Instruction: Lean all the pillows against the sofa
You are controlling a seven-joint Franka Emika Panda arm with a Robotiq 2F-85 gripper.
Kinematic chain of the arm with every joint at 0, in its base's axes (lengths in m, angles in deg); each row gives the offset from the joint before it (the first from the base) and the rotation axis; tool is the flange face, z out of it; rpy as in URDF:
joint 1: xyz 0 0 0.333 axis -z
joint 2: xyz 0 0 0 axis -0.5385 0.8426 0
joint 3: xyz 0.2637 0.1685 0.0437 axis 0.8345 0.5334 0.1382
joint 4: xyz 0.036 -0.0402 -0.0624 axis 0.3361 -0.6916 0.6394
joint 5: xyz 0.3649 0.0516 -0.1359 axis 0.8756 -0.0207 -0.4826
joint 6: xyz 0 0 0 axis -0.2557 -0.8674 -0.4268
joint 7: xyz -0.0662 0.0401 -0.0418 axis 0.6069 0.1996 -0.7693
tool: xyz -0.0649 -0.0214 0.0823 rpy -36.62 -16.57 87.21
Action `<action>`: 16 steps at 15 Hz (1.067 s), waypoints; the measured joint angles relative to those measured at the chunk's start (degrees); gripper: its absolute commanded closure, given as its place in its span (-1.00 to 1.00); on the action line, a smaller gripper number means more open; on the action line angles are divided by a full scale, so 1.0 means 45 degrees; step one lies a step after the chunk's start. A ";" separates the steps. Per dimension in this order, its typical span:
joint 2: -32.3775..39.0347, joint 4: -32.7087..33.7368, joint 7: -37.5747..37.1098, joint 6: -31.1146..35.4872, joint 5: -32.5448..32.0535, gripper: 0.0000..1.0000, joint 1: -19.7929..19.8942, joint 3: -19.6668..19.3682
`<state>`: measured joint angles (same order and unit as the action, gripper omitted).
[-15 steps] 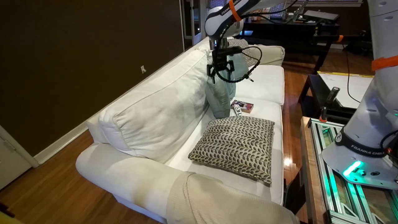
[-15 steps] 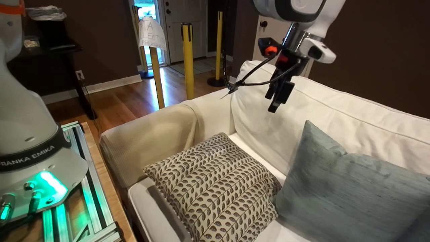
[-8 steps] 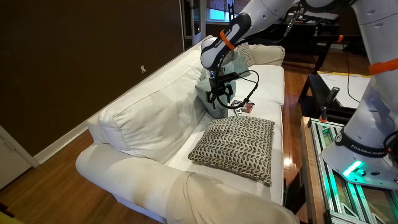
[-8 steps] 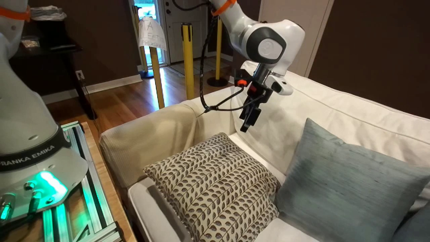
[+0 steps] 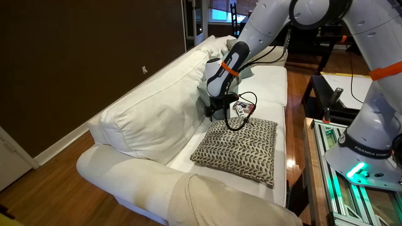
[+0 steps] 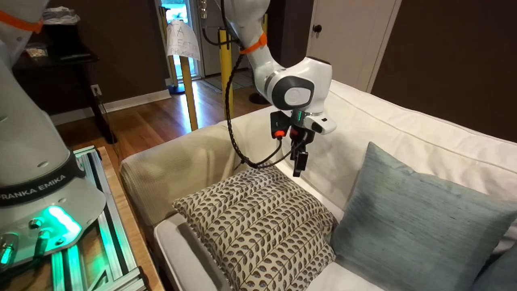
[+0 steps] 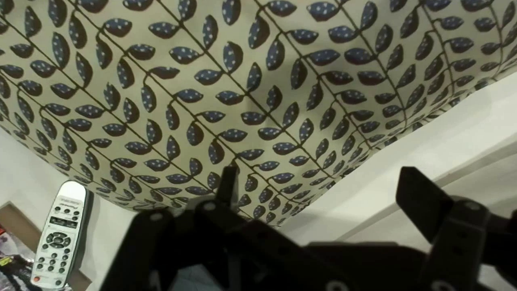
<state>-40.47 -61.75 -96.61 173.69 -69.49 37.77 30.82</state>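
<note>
Pincer [image 6: 298, 171] spread wide near the flat-lying patterned pillow [image 6: 258, 230]

In both exterior views, the patterned pillow is seen lying flat on the seat of the white sofa [image 5: 150, 116]. At 3 o'clock from it in an exterior view, and just beside it, a teal-blue pillow [image 6: 420, 222] is leaned against the sofa back [image 6: 436, 149]; whether these 2 pillows are touching cannot be told. Farther along the sofa, at 12 o'clock from the patterned pillow in an exterior view, the more distant teal-blue pillow [image 5: 247, 73] is partly hidden by the robot arm [image 5: 263, 29].

In an exterior view, the pincer is pointed downward at 1 o'clock from the middle of the patterned pillow, close to its rear edge. In the wrist view, the 2 fingers [image 7: 422, 202] are set far from each other, and nothing is gripped between them. Behind 1 of these fingers, a corner of the patterned pillow is seen.

At 8 o'clock in the wrist view, a remote control [image 7: 60, 238] is found, with its lower end overlapping a printed box or book [image 5: 248, 107].
</note>
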 measured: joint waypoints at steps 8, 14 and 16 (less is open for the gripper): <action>0.1531 0.0854 0.0183 0.0179 0.0133 -1.00 0.0583 -0.0295; 0.2803 0.2178 0.0286 0.0089 0.0281 -1.00 0.1189 -0.0338; 0.3239 0.2658 0.0286 0.0079 0.0281 -1.00 0.1306 -0.0351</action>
<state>-25.90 -49.78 -95.32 174.05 -68.22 43.65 29.24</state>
